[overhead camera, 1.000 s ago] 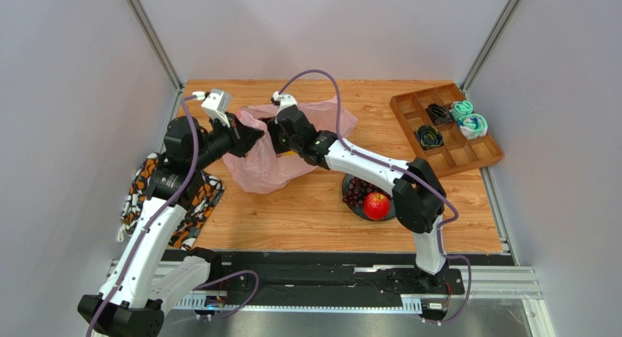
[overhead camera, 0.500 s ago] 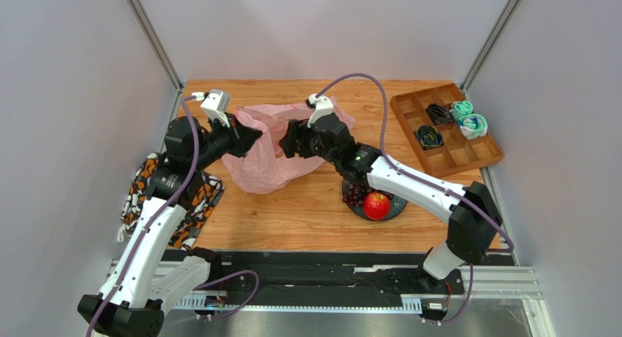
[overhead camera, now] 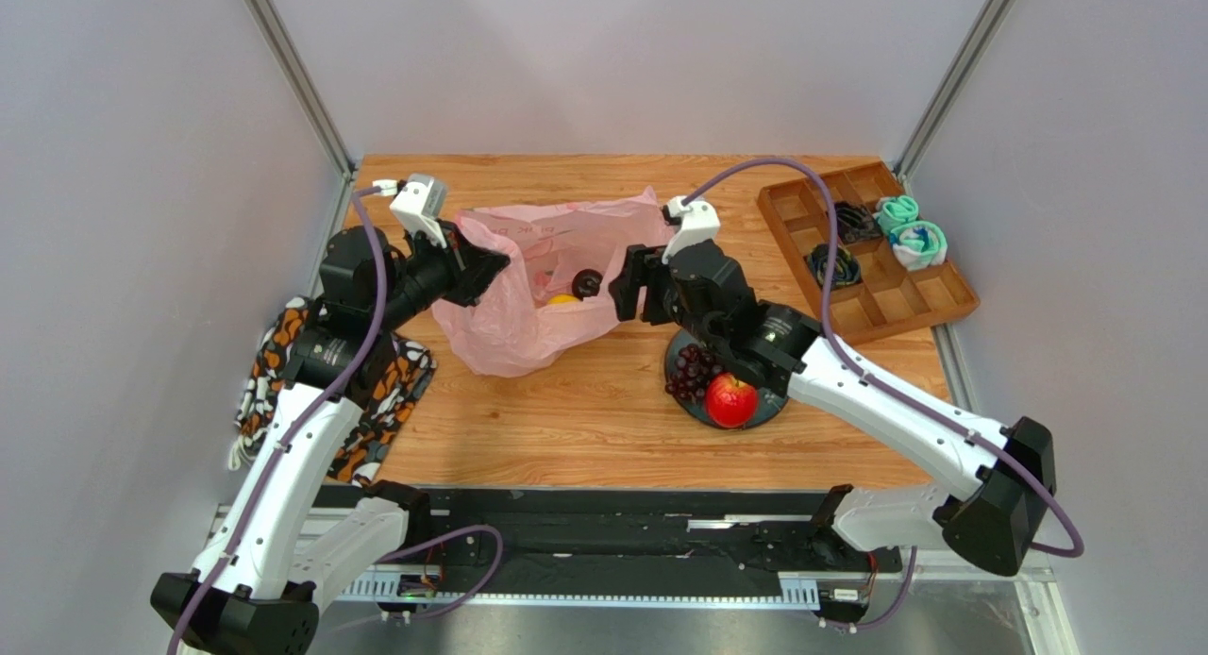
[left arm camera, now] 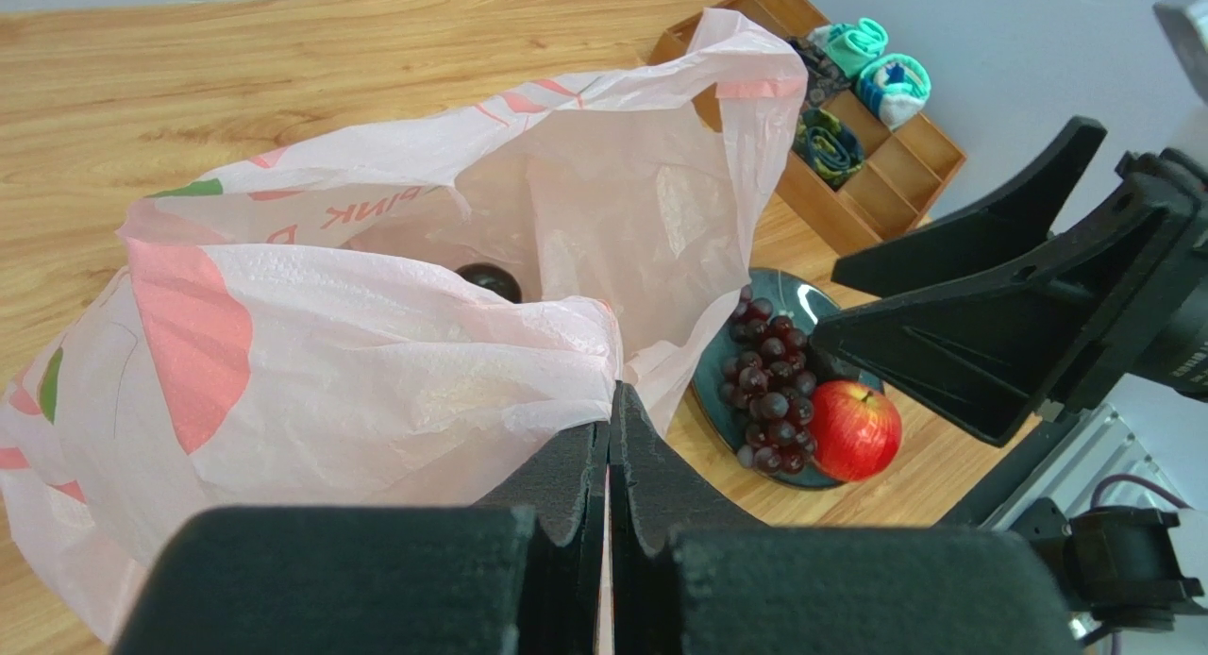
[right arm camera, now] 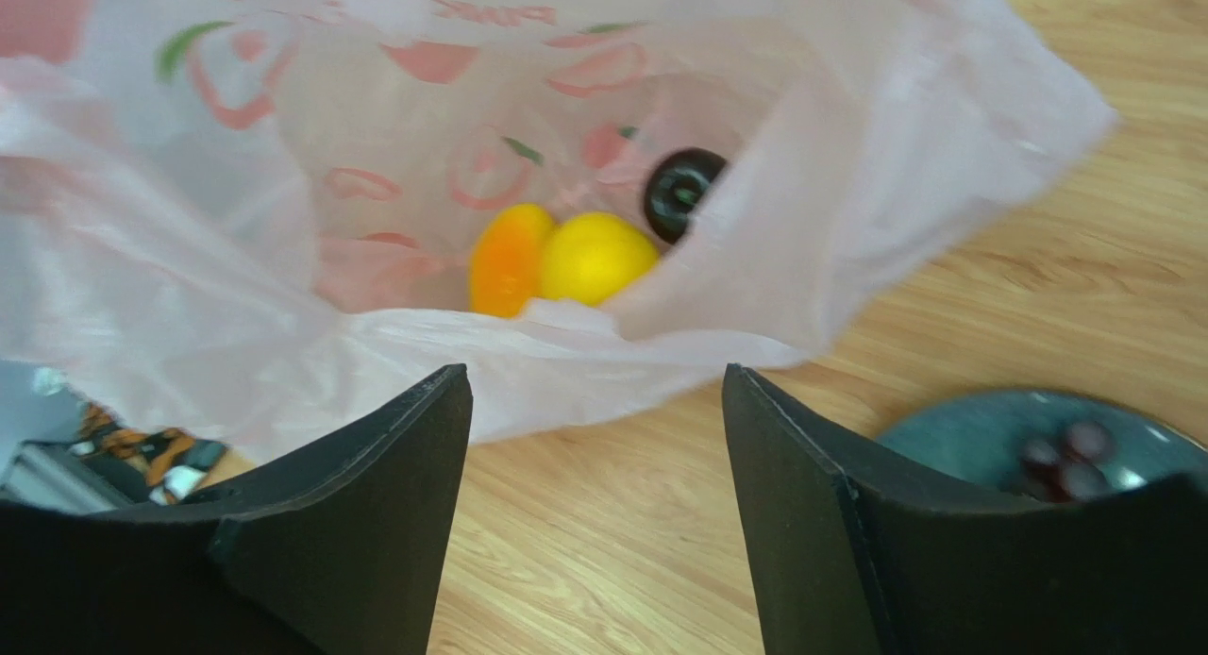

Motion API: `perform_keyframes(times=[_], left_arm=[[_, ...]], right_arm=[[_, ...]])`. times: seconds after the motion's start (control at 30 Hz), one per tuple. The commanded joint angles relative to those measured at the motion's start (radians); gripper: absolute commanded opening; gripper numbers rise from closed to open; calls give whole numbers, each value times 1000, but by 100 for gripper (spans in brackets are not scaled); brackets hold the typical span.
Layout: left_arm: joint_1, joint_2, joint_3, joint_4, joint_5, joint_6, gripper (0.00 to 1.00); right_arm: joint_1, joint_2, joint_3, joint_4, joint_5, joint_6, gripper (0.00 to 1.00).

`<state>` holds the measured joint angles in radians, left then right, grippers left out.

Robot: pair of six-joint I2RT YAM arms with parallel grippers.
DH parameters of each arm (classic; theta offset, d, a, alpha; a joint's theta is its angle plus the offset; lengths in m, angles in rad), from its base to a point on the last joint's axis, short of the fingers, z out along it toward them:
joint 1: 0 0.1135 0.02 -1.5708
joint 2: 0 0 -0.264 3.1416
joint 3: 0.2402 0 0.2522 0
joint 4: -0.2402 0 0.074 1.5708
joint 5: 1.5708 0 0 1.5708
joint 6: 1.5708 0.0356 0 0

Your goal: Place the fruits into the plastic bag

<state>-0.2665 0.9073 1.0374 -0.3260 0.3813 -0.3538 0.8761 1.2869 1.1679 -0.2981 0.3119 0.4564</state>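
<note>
Our right gripper [overhead camera: 624, 283] has backed out of the bag [overhead camera: 504, 330] and now hangs just outside its mouth, jaws apart and empty. The elbow of our right arm has swung far out to the right. With the arm withdrawn, we can see the plum [overhead camera: 586, 281] and citrus [overhead camera: 565, 300] inside the bag.

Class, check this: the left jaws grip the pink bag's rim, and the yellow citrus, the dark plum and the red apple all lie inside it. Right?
No. The red apple is not in the pink bag: it sits on the dark plate beside the grapes, as the top view shows. The left jaws do grip the rim, with the yellow citrus and dark plum inside.
</note>
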Motion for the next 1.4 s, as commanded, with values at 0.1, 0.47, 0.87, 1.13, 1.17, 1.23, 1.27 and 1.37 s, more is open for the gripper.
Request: perform_keyframes(times=[0.1, 0.47, 0.87, 1.13, 1.17, 1.23, 1.27, 1.37], left_arm=[[4, -5, 50, 12, -2, -4, 0], [4, -8, 50, 13, -2, -4, 0], [4, -4, 49, 12, -5, -4, 0], [4, -2, 49, 13, -1, -4, 0], [4, -2, 49, 15, -1, -4, 0], [4, -2, 50, 15, -1, -4, 0], [4, -1, 50, 13, -1, -4, 0], [4, -2, 49, 13, -1, -4, 0]], right_arm=[[-72, -89, -146, -222, 92, 102, 63], [-135, -98, -269, -242, -46, 134, 52], [-177, -81, -306, -225, -128, 140, 46], [-193, -60, -323, -219, -135, 145, 43], [-195, -58, -324, -217, -137, 143, 43], [-196, -51, -323, -214, -139, 140, 42], [-198, -49, -324, -214, -139, 140, 41], [-203, -41, -329, -207, -146, 139, 41]])
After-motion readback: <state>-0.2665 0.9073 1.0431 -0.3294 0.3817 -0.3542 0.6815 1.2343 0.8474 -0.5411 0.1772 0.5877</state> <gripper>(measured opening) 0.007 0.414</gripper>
